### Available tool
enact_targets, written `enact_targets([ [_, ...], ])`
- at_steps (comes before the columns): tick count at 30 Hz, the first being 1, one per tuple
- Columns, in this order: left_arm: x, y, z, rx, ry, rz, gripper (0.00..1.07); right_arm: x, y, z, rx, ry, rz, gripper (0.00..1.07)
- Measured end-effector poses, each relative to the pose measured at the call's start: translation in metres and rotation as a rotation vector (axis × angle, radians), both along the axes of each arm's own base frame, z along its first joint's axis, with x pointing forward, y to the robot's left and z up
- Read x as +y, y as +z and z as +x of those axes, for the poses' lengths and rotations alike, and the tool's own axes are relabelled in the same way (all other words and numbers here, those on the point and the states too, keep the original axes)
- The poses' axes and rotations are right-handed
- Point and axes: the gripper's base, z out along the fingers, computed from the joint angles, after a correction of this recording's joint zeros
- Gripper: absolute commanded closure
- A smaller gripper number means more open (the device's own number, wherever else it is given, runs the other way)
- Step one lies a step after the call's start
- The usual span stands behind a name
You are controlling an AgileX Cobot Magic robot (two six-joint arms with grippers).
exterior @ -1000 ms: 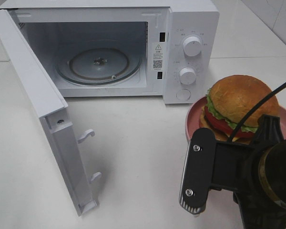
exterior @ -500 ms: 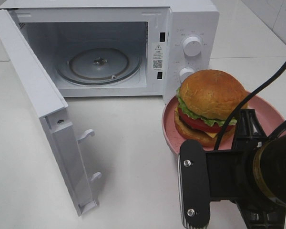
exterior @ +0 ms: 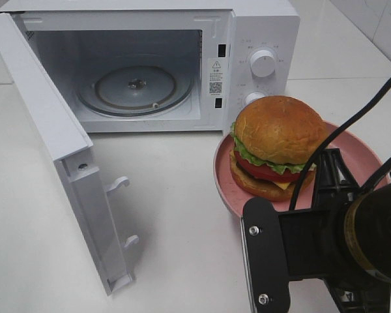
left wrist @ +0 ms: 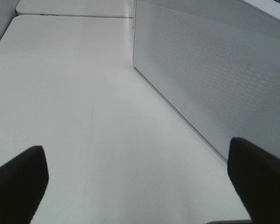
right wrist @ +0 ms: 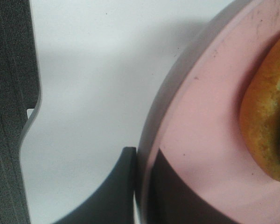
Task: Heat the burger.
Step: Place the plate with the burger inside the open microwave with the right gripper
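Observation:
The burger (exterior: pixel 279 145), with a glossy brown bun, lettuce and tomato, sits on a pink plate (exterior: pixel 223 177) in front of the microwave's control panel. My right gripper (exterior: pixel 330 171) is shut on the plate's near rim. The right wrist view shows this close up: the right gripper (right wrist: pixel 139 186) pinches the rim with one dark finger (right wrist: pixel 115 191) outside the plate (right wrist: pixel 200 140), the other inside, and the burger's bun edge (right wrist: pixel 266 121) beside them. My left gripper (left wrist: pixel 140 186) is open and empty over bare table, out of the exterior high view.
The white microwave (exterior: pixel 264 26) stands at the back with its door (exterior: pixel 58 143) swung open toward the left front. Its glass turntable (exterior: pixel 135 88) lies bare inside. A white dotted microwave panel (left wrist: pixel 214 74) runs beside my left gripper.
The right gripper has carried the plate and burger leftward, toward the open microwave. The left gripper has not changed.

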Motion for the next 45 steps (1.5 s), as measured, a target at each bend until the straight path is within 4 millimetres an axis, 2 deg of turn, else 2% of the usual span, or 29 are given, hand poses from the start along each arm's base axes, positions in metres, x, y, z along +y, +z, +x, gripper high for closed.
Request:
enact_targets([
  [24,0.0,0.0,0.0,0.0,0.0,0.0,0.09,-0.02,-0.004,0.038,0.102,0.299,-0.05,1.07],
  [36,0.0,0.0,0.0,0.0,0.0,0.0,0.09,-0.032,0.01,0.065,0.119,0.394,-0.005,1.07],
  [45,0.0,0.0,0.0,0.0,0.0,0.0,0.09,-0.044,0.016,0.076,0.156,0.447,-0.005,1.07],
])
